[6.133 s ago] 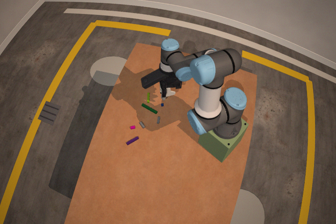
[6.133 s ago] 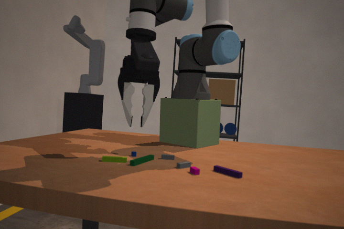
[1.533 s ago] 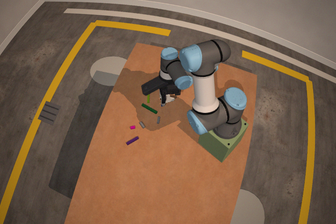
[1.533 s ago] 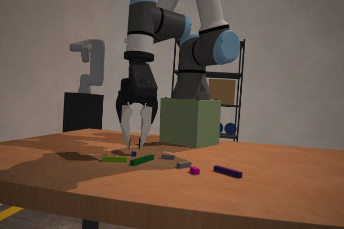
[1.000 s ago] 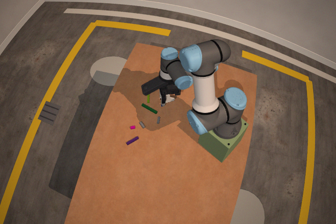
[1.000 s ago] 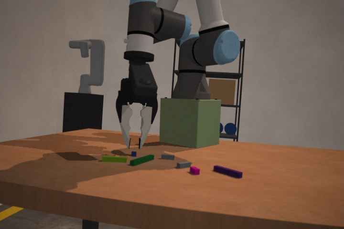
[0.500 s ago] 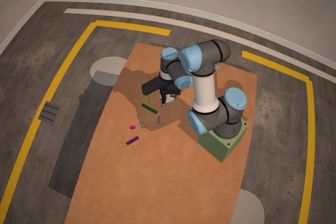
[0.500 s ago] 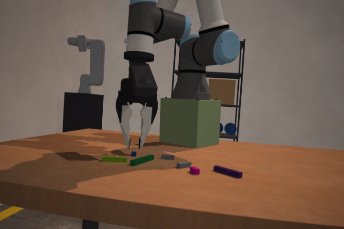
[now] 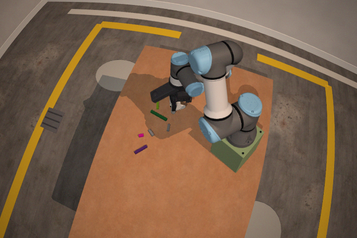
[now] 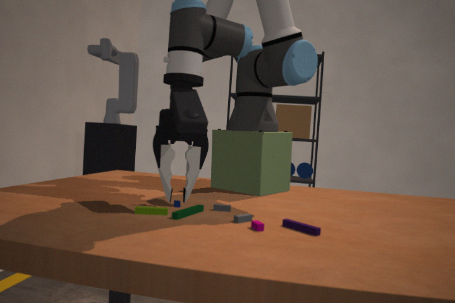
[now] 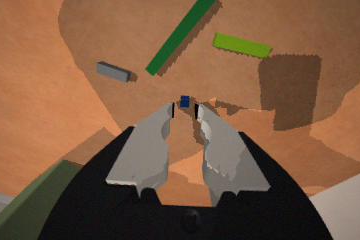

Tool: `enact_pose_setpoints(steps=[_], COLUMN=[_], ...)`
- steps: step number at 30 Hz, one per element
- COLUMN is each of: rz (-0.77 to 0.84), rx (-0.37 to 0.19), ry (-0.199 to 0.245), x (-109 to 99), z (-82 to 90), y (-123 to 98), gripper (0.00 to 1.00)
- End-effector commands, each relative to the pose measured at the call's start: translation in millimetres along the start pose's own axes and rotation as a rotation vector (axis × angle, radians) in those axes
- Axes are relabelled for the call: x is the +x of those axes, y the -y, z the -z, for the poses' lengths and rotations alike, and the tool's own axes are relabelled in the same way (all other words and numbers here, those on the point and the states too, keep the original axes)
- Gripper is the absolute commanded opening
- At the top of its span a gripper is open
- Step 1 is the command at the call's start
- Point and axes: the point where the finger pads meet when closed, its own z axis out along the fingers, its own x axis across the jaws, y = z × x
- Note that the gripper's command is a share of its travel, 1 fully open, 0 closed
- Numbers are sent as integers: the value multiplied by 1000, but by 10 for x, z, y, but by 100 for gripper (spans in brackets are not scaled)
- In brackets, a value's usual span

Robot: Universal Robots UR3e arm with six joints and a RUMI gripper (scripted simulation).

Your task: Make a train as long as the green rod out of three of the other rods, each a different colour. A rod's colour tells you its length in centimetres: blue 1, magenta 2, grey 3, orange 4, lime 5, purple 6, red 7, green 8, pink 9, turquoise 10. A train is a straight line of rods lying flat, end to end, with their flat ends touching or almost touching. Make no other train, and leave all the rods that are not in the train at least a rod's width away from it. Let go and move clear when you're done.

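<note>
My gripper point(image 10: 177, 199) hangs point-down just above the table, its fingers a narrow gap apart with nothing between them. The small blue rod point(image 10: 177, 203) lies on the table right below and just beyond the fingertips; in the wrist view the blue rod point(image 11: 185, 100) sits just past the gripper's tips point(image 11: 184, 111). The green rod point(image 10: 187, 211) lies in front of it, with the lime rod point(image 10: 151, 210) to its left. Two grey rods point(image 10: 221, 207) point(image 10: 242, 218), a magenta rod point(image 10: 257, 225) and a purple rod point(image 10: 301, 226) lie apart to the right.
The arm's green base block point(image 10: 251, 160) stands close behind and to the right of the rods. In the top view the rods lie scattered left of the base point(image 9: 236, 151), none touching another.
</note>
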Motion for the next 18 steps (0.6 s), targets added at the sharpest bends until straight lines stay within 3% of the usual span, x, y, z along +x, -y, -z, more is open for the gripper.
enact_pose_setpoints(steps=[1, 18], rz=[0, 0], rx=[1, 1], ry=[-2, -2], x=[7, 7], z=[-34, -69], y=[3, 3], gripper=[14, 14])
